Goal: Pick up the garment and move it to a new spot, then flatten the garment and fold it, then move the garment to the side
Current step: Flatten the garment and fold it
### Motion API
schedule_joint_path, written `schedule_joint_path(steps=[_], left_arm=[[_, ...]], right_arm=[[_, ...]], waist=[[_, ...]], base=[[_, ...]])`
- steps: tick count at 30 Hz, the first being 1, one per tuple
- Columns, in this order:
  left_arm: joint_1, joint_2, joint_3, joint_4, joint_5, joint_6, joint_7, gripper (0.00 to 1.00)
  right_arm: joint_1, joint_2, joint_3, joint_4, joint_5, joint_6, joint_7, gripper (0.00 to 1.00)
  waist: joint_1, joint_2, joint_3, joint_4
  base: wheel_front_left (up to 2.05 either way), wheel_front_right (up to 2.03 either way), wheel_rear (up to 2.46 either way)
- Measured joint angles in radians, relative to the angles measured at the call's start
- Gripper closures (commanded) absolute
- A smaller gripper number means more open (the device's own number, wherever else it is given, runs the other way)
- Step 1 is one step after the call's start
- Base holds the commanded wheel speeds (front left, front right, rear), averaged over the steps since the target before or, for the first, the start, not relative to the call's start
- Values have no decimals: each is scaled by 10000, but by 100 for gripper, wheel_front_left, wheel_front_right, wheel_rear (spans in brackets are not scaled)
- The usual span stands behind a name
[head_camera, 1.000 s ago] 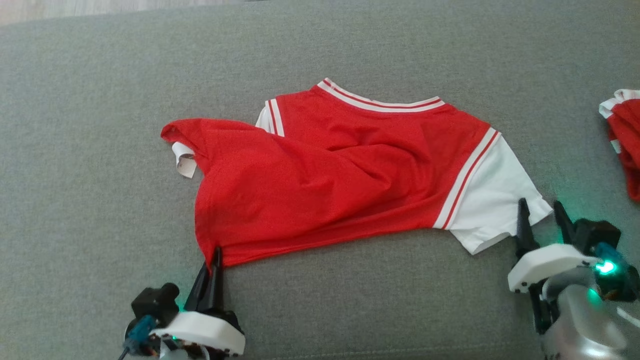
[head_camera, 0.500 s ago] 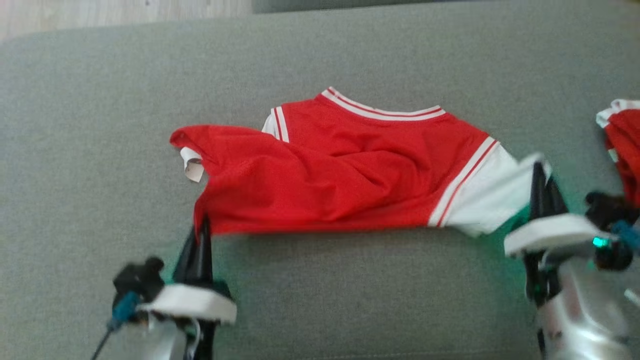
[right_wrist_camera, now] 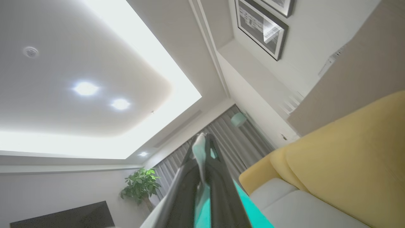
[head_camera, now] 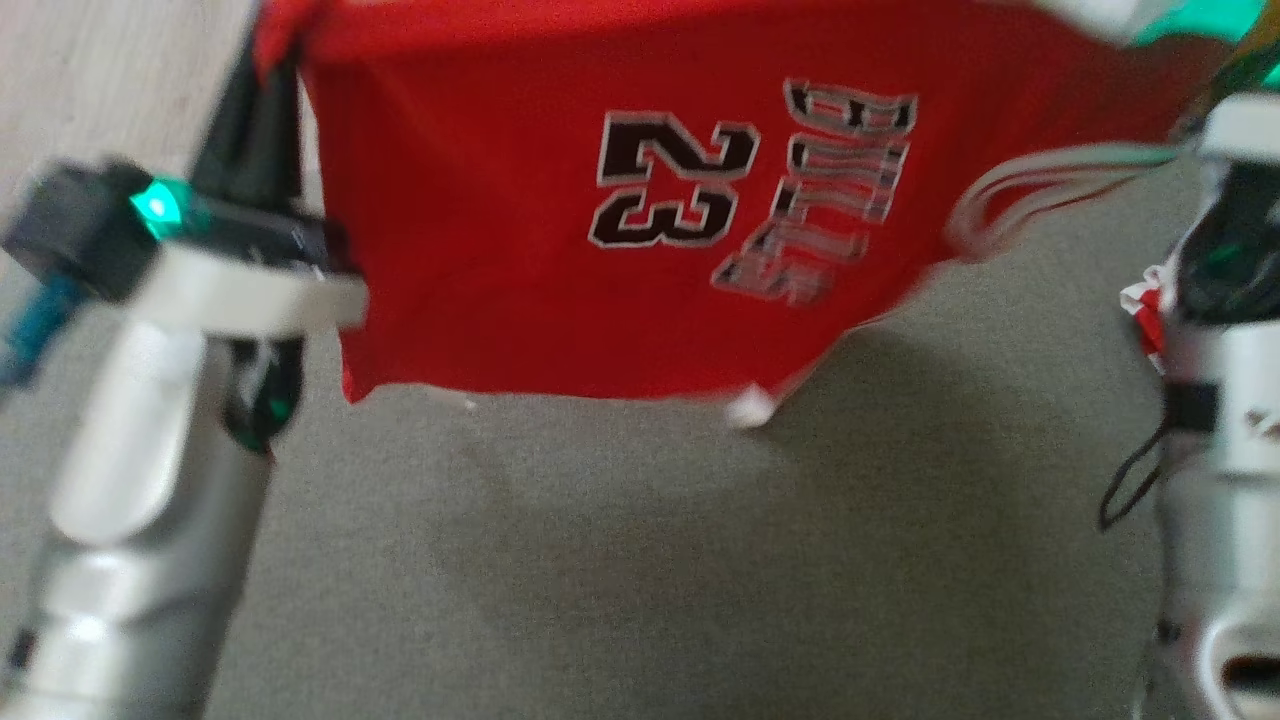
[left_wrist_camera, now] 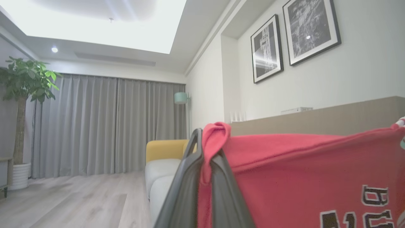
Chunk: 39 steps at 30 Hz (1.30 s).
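Jersey [head_camera: 520,200] is hanging in the air across the top of the head view. It is red, its black 23 and block lettering are facing the camera, and its upper edge is stretching from the upper left to the upper right of the frame.

Your left gripper [left_wrist_camera: 205,148] is clamping tight on a bunched red corner. In the left wrist view the cloth is poking up between the two dark fingers and spilling away to the right.

Your right gripper [right_wrist_camera: 204,142] is pinching shut as well. In the right wrist view a strip of white sleeve [right_wrist_camera: 200,152] is sitting squeezed between its fingers, and a green glow is tinting the cloth below.

The jersey's bottom hem is dangling clear above the grey fabric surface [head_camera: 600,580] and casting a soft shadow on it. The white tip of the other sleeve is showing at the lowest point of the cloth. The head view is blurring, so fine detail at the right end of the cloth is hard to call.

A second red-and-white garment [head_camera: 1145,310] is peeking out at the right edge, beside your right forearm.

Behind the left fingers a yellow-backed sofa [left_wrist_camera: 163,152], grey curtains [left_wrist_camera: 104,126] and a potted plant [left_wrist_camera: 25,79] are filling the room, and framed prints [left_wrist_camera: 311,30] are hanging at the upper right.
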Motion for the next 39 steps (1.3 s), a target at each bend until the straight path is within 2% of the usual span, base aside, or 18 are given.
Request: schedule_joint_path(steps=[3, 6, 12, 17, 23, 27, 30, 35, 39], left_arm=[[-882, 288, -86, -176, -506, 0, 207, 100], [-1539, 456, -176, -389, -499, 0, 512, 100], [-2054, 525, -270, -226, -466, 59, 1011, 100], [-2732, 362, -337, 474, -384, 199, 953, 100], [-4970, -207, -144, 1942, 88, 696, 151, 100], [-6483, -355, 182, 2654, 485, 732, -12, 100], [-7093, -431, 732, 2476, 686, 807, -12, 100], [-6721, -746, 1509, 2397, 936, 650, -42, 100], [-5165, -1206, 2056, 2961, 928, 456, -40, 100]], right_arm=[[-686, -290, 23, -518, 142, 0, 253, 100], [-1313, -353, -128, -742, 17, 0, 600, 100], [-2280, -341, -257, -359, -984, 0, 1198, 100], [-3352, -284, -286, 612, -1848, 0, 1062, 100], [-5891, -497, -677, 2132, -2813, 0, 238, 100], [-7618, -571, -834, 2619, -3204, 0, -15, 100], [-8409, -556, -1024, 2573, -3373, 0, -23, 100], [-8116, -554, -1143, 2326, -3421, 0, -50, 100], [-6595, -456, -982, 1910, -2911, 0, -46, 100]], waist=[[-1, 0, -187, 4], [-1, 0, -141, 76], [0, 0, 467, 176], [2, 0, 1407, 239], [5, 0, 2727, 375], [4, 0, 3471, 442], [4, 0, 3942, 447], [3, 0, 4503, 379], [4, -1, 4829, 195]], base=[[0, 0, 0], [0, 0, 0], [0, 0, 0], [0, 0, 0], [0, 0, 0], [0, 0, 0], [0, 0, 0], [0, 0, 0], [0, 0, 0]])
